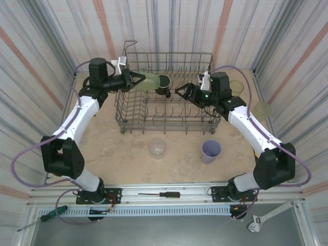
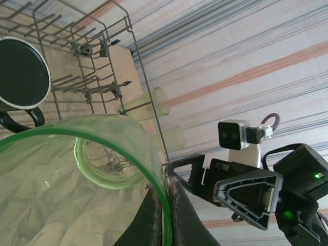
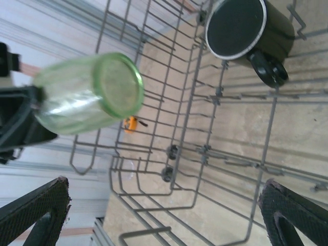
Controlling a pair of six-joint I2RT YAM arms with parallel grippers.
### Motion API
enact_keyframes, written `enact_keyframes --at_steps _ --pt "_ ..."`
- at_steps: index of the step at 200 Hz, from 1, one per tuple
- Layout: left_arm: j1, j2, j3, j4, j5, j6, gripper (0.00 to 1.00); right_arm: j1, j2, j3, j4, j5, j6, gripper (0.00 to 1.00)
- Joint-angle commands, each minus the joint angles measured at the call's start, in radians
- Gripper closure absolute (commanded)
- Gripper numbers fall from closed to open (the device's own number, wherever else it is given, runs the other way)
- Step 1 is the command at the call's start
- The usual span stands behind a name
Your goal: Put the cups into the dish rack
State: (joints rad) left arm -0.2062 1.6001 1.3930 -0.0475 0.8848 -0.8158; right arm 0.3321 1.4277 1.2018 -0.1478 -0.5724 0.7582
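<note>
The grey wire dish rack (image 1: 119, 107) stands at the back middle of the table. A black mug (image 1: 164, 83) sits inside it near the back. My left gripper (image 1: 137, 81) is shut on the rim of a translucent green tumbler (image 1: 148, 82), held on its side over the rack's left part beside the mug. In the left wrist view the fingers (image 2: 154, 220) pinch the tumbler wall (image 2: 77, 174). My right gripper (image 1: 180, 91) hangs open over the rack's right part, nothing between its fingers (image 3: 292, 210). A clear cup (image 1: 157, 147) and a lavender cup (image 1: 210, 151) stand in front of the rack.
Two more green tumblers (image 1: 237, 86) (image 1: 262, 108) stand right of the rack by the wall. Striped curtain walls close in three sides. A screwdriver (image 1: 161, 195), a green-handled screwdriver (image 1: 51, 212) and a wrench (image 1: 264, 218) lie at the near edge by the arm bases.
</note>
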Motion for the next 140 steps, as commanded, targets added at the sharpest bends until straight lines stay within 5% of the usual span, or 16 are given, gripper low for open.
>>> enact_keyframes --at_steps 1,140 --pt "-0.014 0.013 0.042 0.087 0.043 -0.036 1.0 -0.013 0.022 -0.012 0.098 -0.051 0.058 0.01" --pt "-0.06 0.126 0.055 0.338 0.051 -0.279 1.0 -0.039 0.197 -0.017 0.498 -0.226 0.3 0.01"
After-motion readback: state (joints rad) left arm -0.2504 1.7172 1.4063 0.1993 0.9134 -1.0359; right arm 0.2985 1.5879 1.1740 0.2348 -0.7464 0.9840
